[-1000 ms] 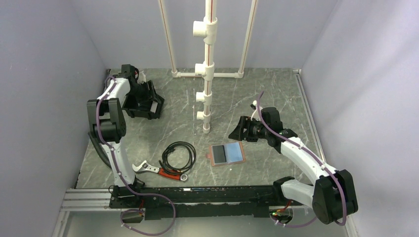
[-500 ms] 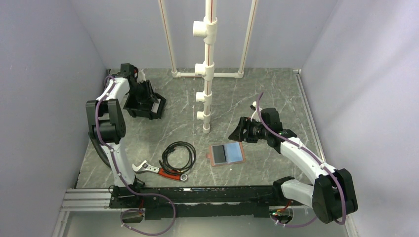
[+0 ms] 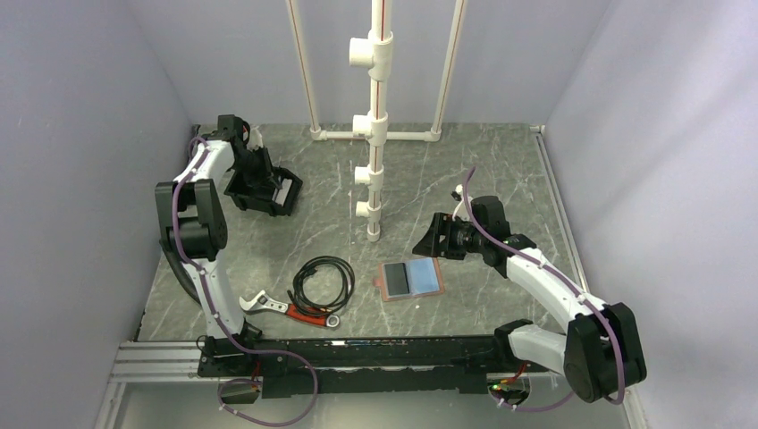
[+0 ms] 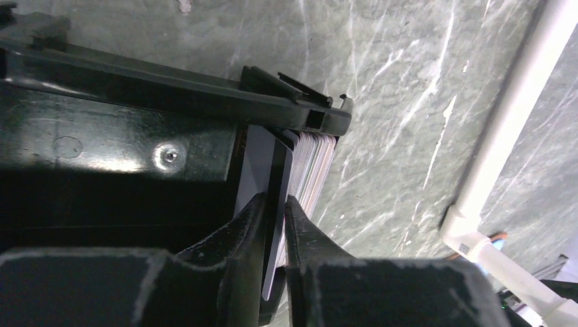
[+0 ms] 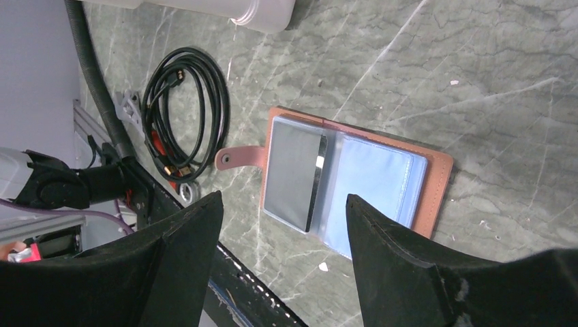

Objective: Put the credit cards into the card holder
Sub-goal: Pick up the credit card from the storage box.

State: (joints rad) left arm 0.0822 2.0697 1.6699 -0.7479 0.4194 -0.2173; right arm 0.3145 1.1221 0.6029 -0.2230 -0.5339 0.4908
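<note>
The card holder (image 3: 410,279) lies spread open on the table, brown rim, dark grey left half and light blue right half. It also shows in the right wrist view (image 5: 371,180). My right gripper (image 3: 431,239) is open and empty, hovering just behind it (image 5: 284,199). My left gripper (image 3: 260,174) reaches into the black bin (image 3: 250,198) at the far left. In the left wrist view it (image 4: 275,199) is shut on one thin grey credit card (image 4: 269,170), pinched edge-on. A stack of several more cards (image 4: 315,163) stands beside it against the bin's wall (image 4: 170,92).
A white PVC pipe stand (image 3: 376,134) rises at the middle back. A coiled black cable (image 3: 324,279) and a red-handled wrench (image 3: 308,313) lie left of the card holder. Grey walls enclose the table.
The left gripper has shifted slightly in the bin, and the bin has slid a little right with it. The right arm has barely moved.
</note>
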